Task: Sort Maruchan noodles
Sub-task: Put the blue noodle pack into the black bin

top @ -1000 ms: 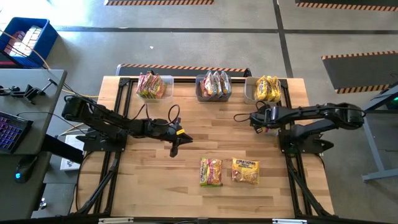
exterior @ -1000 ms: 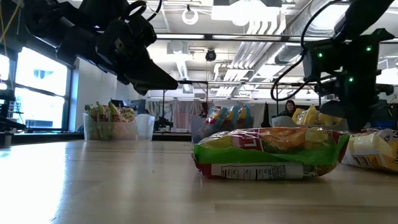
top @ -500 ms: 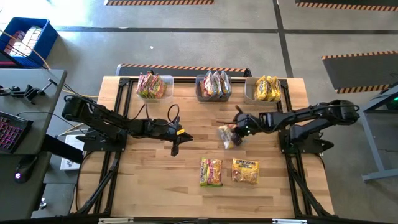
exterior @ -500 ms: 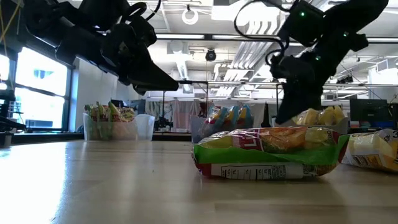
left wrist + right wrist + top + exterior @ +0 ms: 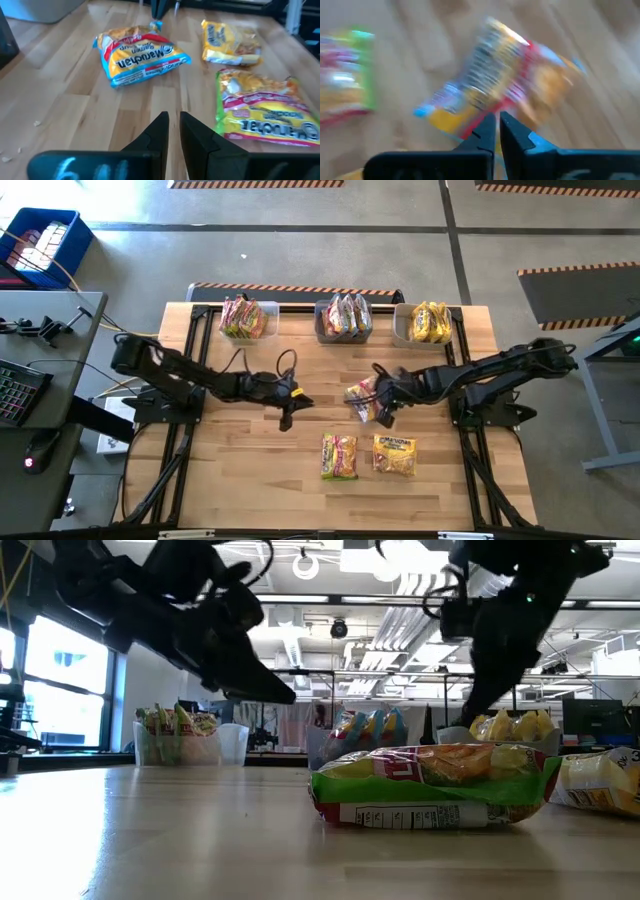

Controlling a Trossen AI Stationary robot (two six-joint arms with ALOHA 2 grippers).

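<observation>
The right gripper [image 5: 383, 412] sits low at the middle of the wooden table [image 5: 240, 480], its fingers nearly closed, next to a blue-edged Maruchan packet [image 5: 362, 397]; I cannot tell if it holds it. The left gripper [image 5: 285, 418] waits nearby, fingers almost shut on nothing. A green-edged packet [image 5: 339, 456] and a yellow packet [image 5: 394, 455] lie side by side nearer the front edge.

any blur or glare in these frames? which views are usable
Right wrist view: heavy motion blur, the blue-edged packet smeared. Left wrist view: mildly soft, but print on the blue-edged packet and green-edged packet is readable. Low view: arms backlit into silhouettes by the bright window, near green-edged packet sharp. High view: even light, sharp.
</observation>
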